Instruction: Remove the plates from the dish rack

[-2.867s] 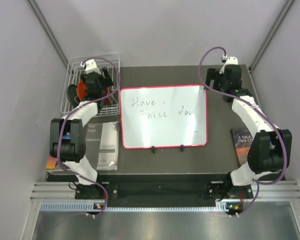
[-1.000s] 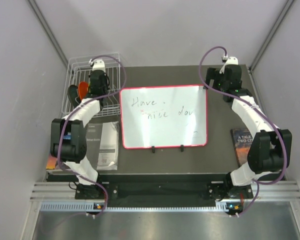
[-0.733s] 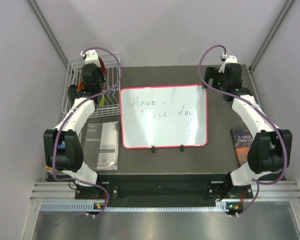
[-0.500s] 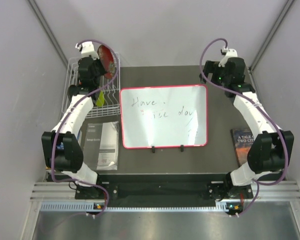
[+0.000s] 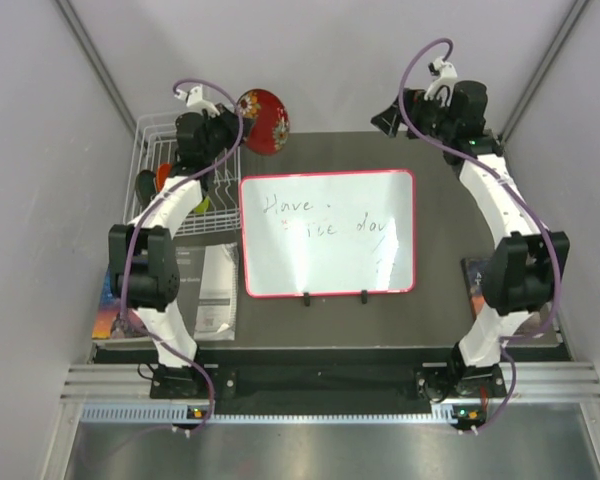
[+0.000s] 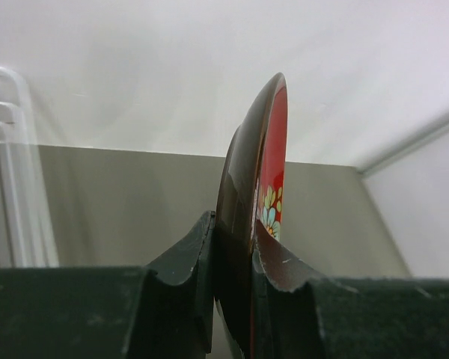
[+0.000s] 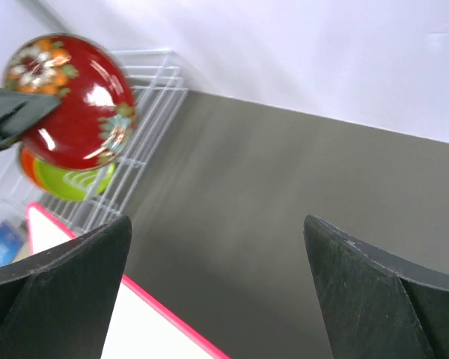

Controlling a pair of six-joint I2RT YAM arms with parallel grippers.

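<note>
The red plate (image 5: 264,120) with pale flower markings hangs in the air just right of the dish rack (image 5: 146,132), behind the whiteboard's far left corner. My left gripper (image 5: 236,126) is shut on its rim. In the left wrist view the red plate (image 6: 263,161) stands edge-on between the left gripper (image 6: 233,233) jaws. An orange plate (image 5: 164,177) and a lime green plate (image 5: 200,204) stand in the rack. My right gripper (image 5: 384,118) is open and empty at the back right, facing the red plate (image 7: 71,101); in its own view the right gripper (image 7: 217,221) is well apart from it.
A red-framed whiteboard (image 5: 328,232) with writing fills the table's middle. A booklet (image 5: 216,290) and a book (image 5: 114,316) lie at the left, another book (image 5: 477,284) at the right. Grey walls close in on both sides and behind.
My left gripper has lifted the red plate out of the rack and carried it right. My right arm has risen and turned its gripper left toward the plate.
</note>
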